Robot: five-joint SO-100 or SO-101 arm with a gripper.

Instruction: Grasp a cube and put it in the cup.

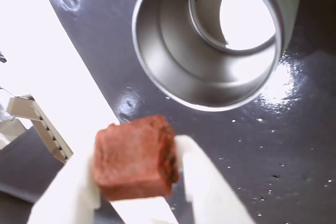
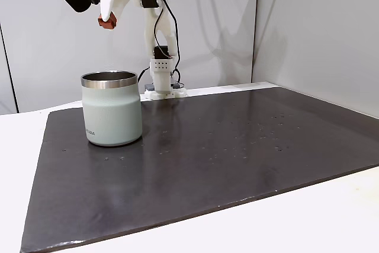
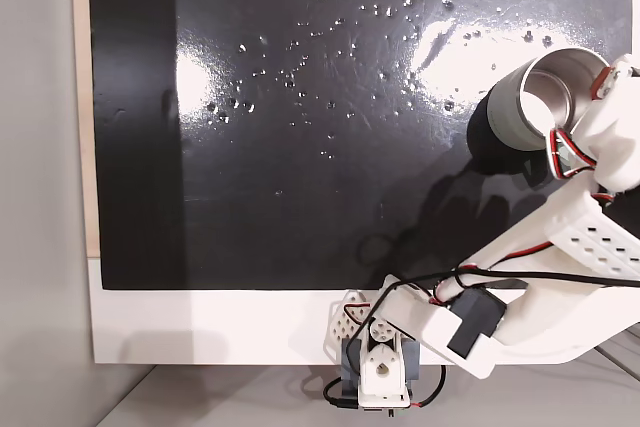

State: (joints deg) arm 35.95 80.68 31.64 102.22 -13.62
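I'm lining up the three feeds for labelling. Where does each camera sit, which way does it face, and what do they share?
Wrist view: rides on the arm, looks down past the gripper pinching the cube toward the cup.
A fixed view: table height, faces the arm's base; gripper high above the cup.
A fixed view: overhead, arm reaching from the bottom.
All three share the cup and the dark mat.

Light: bright, from overhead.
Glare: white patches on the dark mat [image 3: 300,147]; blown-out white in the wrist view.
Blur: the cube [image 1: 135,157] is soft, close to the lens.
Shadows: faint on the wall.
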